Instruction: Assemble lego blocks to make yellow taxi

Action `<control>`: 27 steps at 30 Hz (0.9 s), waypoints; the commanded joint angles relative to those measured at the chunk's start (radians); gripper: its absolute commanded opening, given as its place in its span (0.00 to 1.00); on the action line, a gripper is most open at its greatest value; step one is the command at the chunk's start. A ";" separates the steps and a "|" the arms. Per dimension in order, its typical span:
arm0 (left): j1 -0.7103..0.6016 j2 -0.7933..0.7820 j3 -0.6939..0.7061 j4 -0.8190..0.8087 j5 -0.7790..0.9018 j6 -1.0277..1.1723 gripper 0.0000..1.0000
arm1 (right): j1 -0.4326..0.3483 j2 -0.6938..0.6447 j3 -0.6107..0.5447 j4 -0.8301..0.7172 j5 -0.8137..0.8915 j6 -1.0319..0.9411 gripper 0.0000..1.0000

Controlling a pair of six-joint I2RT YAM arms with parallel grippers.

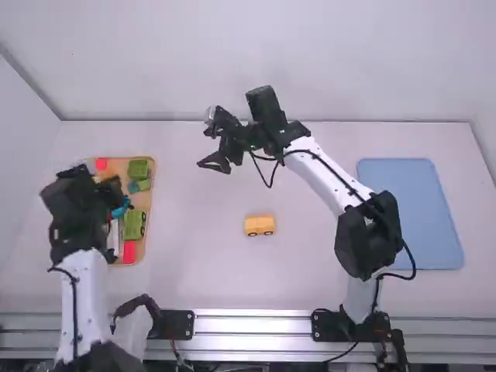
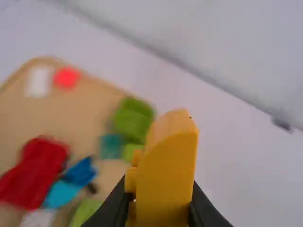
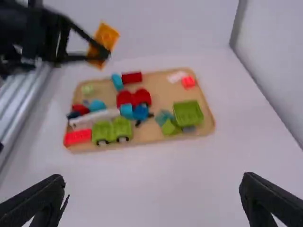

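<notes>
1. Yellow block [image 2: 165,175] is pinched between the left jaws, near the tray [image 3: 161,92]; likely light, stiff and somewhat slick, it needs a firm squeeze across its flat sides to avoid twisting.
2. Right jaws stand wide apart and empty, at about eleven o'clock from the wheeled base [image 1: 260,225].
3. Upright on the counter [image 1: 201,271], the wheeled base should be just as light and hard; it could roll or skid when pressed, so grip it low across the body, clear of its wheels.
4. From the wheeled base, the tray lies at nine o'clock.
</notes>
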 commanded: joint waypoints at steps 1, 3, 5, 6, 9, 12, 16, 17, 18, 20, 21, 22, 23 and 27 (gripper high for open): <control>-0.151 -0.066 -0.094 0.095 0.011 0.102 0.08 | -0.023 0.006 -0.089 0.105 -0.140 0.139 0.99; -0.280 -0.094 -0.148 0.199 -0.051 0.094 0.09 | -0.038 0.006 -0.193 0.337 -0.163 0.306 1.00; -0.388 -0.099 -0.169 0.247 -0.092 0.103 0.11 | -0.049 0.006 -0.294 0.612 -0.166 0.498 1.00; -0.404 -0.098 -0.169 0.250 -0.101 0.103 0.11 | -0.051 0.006 -0.311 0.661 -0.166 0.529 1.00; -0.513 -0.065 -0.161 0.282 -0.155 0.135 0.12 | -0.074 -0.011 -0.427 0.991 -0.162 0.708 1.00; -0.632 0.044 -0.100 0.317 -0.238 0.140 0.09 | -0.102 -0.039 -0.514 1.104 -0.162 0.805 0.96; -0.717 0.179 -0.012 0.322 -0.347 0.146 0.02 | -0.107 -0.039 -0.523 1.057 -0.163 0.808 0.91; -0.717 0.179 -0.012 0.322 -0.347 0.146 0.02 | -0.107 -0.039 -0.523 1.057 -0.163 0.808 0.91; -0.731 0.211 0.007 0.330 -0.364 0.141 0.02 | -0.106 -0.039 -0.523 1.060 -0.162 0.812 0.91; -0.746 0.273 0.042 0.360 -0.389 0.118 0.02 | -0.108 -0.046 -0.523 1.057 -0.163 0.826 0.89; -0.746 0.298 0.053 0.384 -0.391 0.116 0.02 | -0.116 -0.048 -0.523 1.054 -0.166 0.856 0.89; -0.743 0.316 0.061 0.402 -0.382 0.117 0.02 | -0.124 -0.051 -0.523 1.061 -0.176 0.872 0.88; -0.742 0.330 0.066 0.414 -0.369 0.116 0.02 | -0.132 -0.053 -0.523 1.062 -0.180 0.874 0.86; -0.761 0.400 0.076 0.499 -0.319 0.092 0.02 | -0.148 -0.071 -0.523 1.024 -0.154 0.860 0.85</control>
